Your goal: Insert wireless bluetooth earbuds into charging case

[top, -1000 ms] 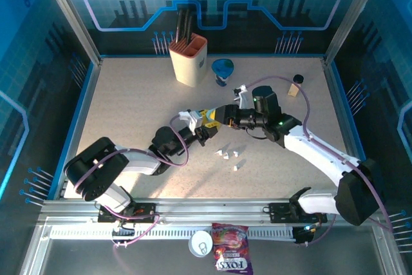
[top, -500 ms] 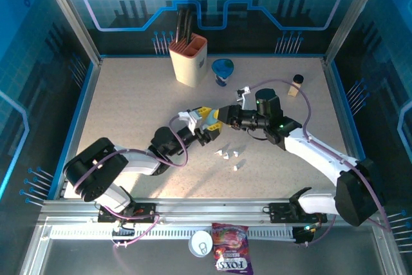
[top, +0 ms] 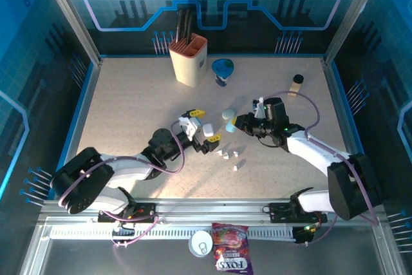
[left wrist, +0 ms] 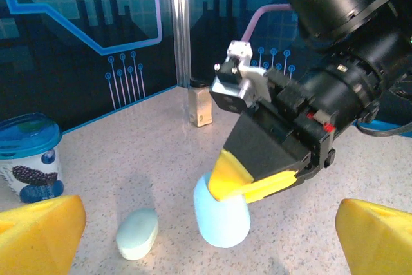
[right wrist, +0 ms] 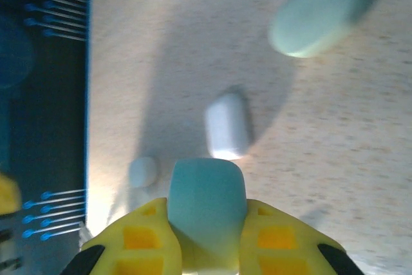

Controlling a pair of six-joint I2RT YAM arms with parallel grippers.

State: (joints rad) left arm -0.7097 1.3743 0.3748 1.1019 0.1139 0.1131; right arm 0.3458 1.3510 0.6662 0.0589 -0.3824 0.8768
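Note:
My right gripper is shut on a pale teal charging case, which is clear of the table. A white case lies just ahead of it, between the spread yellow fingers of my open left gripper. Another teal case lies flat a little farther back. Several tiny white earbuds are scattered on the table in front of both grippers. One small white piece shows to the left of the held case.
At the back stand a peach utensil holder, a blue-lidded cup and a small black-capped bottle. A candy bag and a round lid lie beyond the front rail. Clear walls enclose the table.
My left gripper has opened wide and drawn back towards its base. The right gripper has closed on the teal case and shifted right. Two cases now lie loose on the table.

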